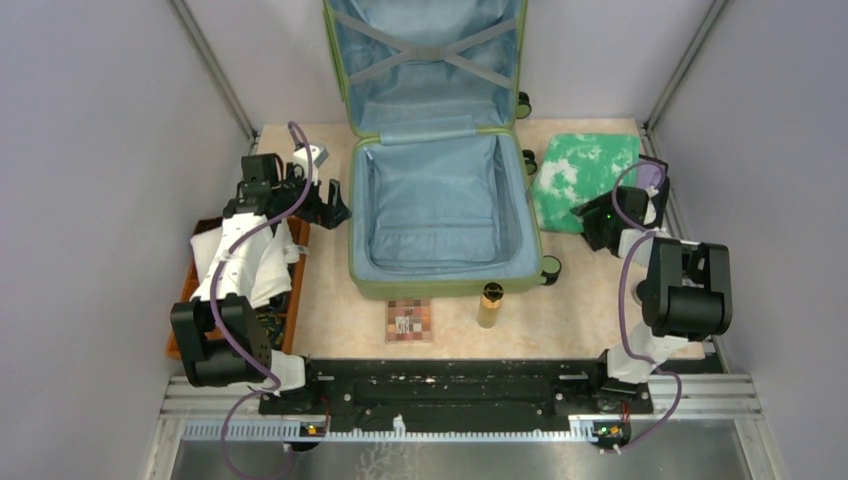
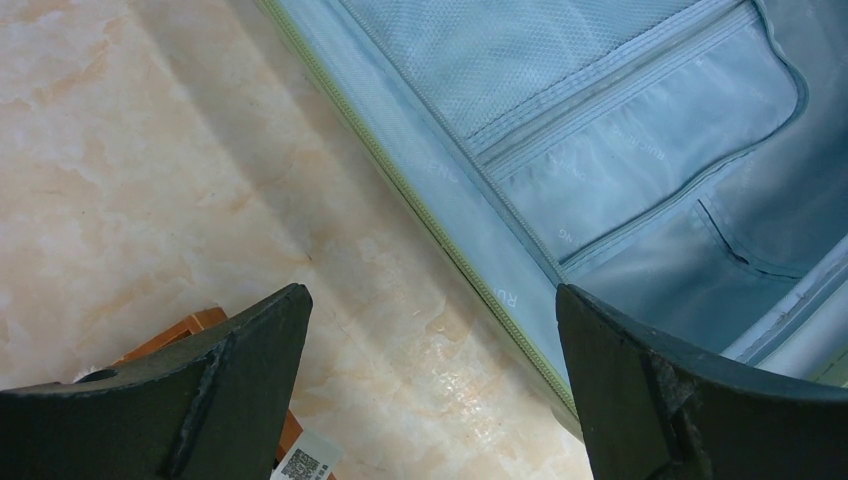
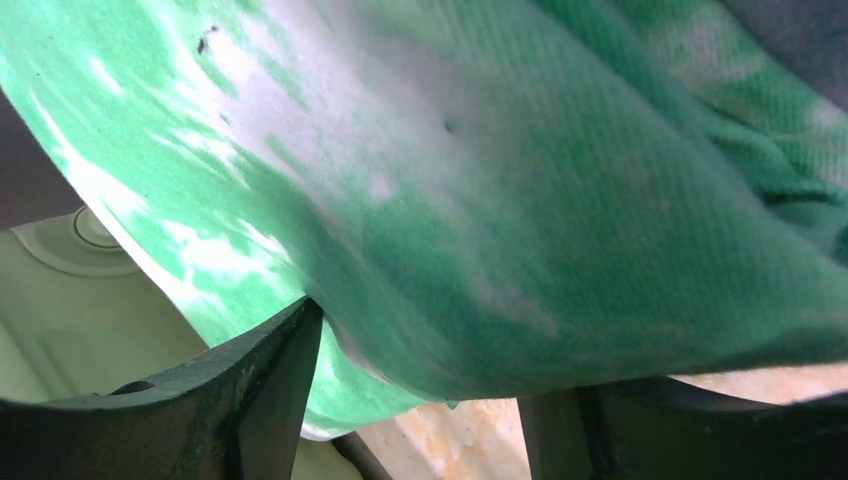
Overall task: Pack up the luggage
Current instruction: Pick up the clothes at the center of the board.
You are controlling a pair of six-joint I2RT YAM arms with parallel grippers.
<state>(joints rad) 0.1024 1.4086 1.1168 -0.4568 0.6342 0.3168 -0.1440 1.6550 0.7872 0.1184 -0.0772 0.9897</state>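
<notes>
From above, the large light-green hard-shell suitcase (image 1: 450,285) lies open in the middle of the beige marbled table (image 1: 330,300). Its base is flat and its lid stands upright at the back wall, with light-blue lining and crossed straps showing. My left gripper (image 1: 328,205) hangs just beside the base's left wall. At the table's left edge, an orange-brown tray (image 1: 300,285) holds folded white cloth (image 1: 240,260). My right gripper (image 1: 592,215) sits at the near edge of a green-and-white mottled cloth (image 1: 585,170), which lies just beside the suitcase on its right. In front of the suitcase are a flat brown checkered box (image 1: 408,320) and an amber bottle (image 1: 490,305) with a dark cap. I cannot tell whether the bottle stands or lies.

Through my left wrist camera, my dark fingers (image 2: 230,380) are spread wide and hold nothing. Bare table lies under one and the suitcase's green zipped rim and blue lining under the other. A corner of the tray peeks in beside the left-hand finger.

Through my right wrist camera, the green-and-white mottled cloth fills nearly everything. A thick fold of it hangs down between my fingers (image 3: 250,400), which stand a little narrower than on the other arm. One fingertip touches the fold, but I cannot tell whether the pair actually clamps it. The pale green shell of the suitcase shows at lower left.
</notes>
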